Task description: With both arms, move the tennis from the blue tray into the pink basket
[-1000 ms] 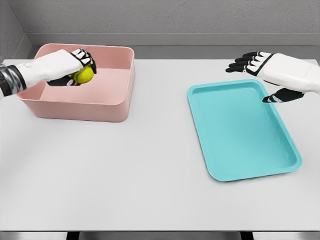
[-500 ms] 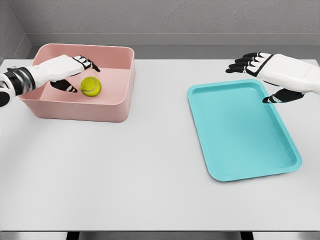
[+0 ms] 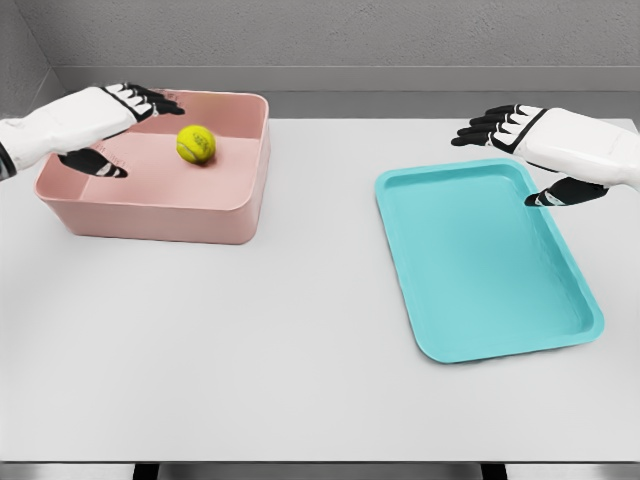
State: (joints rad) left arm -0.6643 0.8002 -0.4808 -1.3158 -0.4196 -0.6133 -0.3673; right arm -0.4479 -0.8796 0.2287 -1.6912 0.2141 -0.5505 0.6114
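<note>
Resting inside the pink basket, toward its far right part, the yellow-green tennis ball lies apart from both hands. The left hand hovers over the basket's left side, fingers spread and holding nothing, with the ball just to its right. The right hand hangs above the far right corner of the blue tray, fingers likewise spread, well apart from the ball. Basket and tray stand on a white table.
</note>
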